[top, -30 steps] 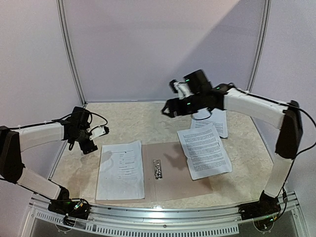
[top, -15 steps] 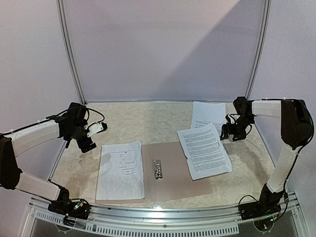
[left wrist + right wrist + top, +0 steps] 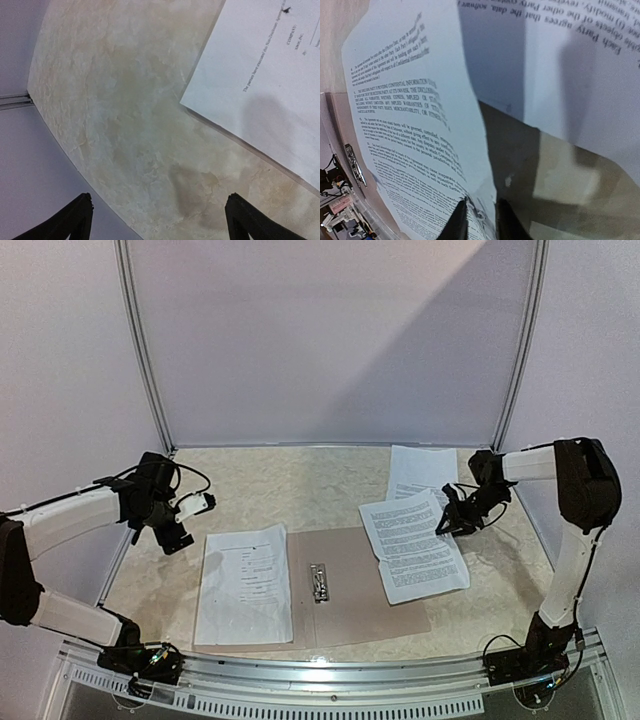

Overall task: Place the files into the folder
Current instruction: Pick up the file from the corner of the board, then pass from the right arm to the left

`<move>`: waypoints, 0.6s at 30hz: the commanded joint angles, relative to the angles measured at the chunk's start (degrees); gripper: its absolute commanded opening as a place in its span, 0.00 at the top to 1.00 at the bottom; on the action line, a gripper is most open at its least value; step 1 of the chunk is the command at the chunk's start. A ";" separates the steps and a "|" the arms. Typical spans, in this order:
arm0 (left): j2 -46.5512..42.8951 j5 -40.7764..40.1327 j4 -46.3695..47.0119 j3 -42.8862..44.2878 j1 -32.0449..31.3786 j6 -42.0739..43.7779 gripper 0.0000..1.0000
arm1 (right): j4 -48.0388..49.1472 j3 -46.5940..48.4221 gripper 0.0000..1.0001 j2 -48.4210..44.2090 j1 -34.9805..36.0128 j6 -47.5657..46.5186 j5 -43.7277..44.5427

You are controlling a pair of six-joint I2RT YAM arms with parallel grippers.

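- Beige marbled table [image 3: 300,490]; pale lilac walls [image 3: 330,340] behind and at both sides.
- Folder [image 3: 350,590] lies open mid-table, with the clip [image 3: 318,582] on its spine.
- Left sheet [image 3: 246,583] lies on the left leaf. Right sheet [image 3: 413,545] lies skewed across the right leaf, overhanging its edge. Far sheet [image 3: 422,470] lies on the table behind.
- Half a second ago the right gripper [image 3: 447,523] hung just right of the right sheet; now it is at that sheet's right edge. The left arm has barely shifted.
- In the right wrist view, the right gripper's fingers [image 3: 457,220] are closing on the sheet's lifted edge.
- Left gripper [image 3: 160,220] is spread wide over bare table, near the left sheet's corner, apart from it.
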 commanded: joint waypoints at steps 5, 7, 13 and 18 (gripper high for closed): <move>-4.23 3.00 -4.33 2.16 -0.34 -1.40 0.06 | -0.68 3.94 1.00 -6.71 0.98 1.00 -8.16; -5.38 5.67 -6.41 5.07 -0.37 -1.86 0.05 | -0.48 5.94 1.00 -11.15 3.57 0.40 -7.35; -7.76 25.68 -15.69 19.75 -0.36 -3.43 0.01 | 6.08 11.16 1.00 -23.89 21.93 -3.15 1.30; -6.63 46.02 -22.60 31.10 -0.38 -2.86 0.00 | 21.11 10.99 1.00 -28.52 32.52 -0.95 -1.16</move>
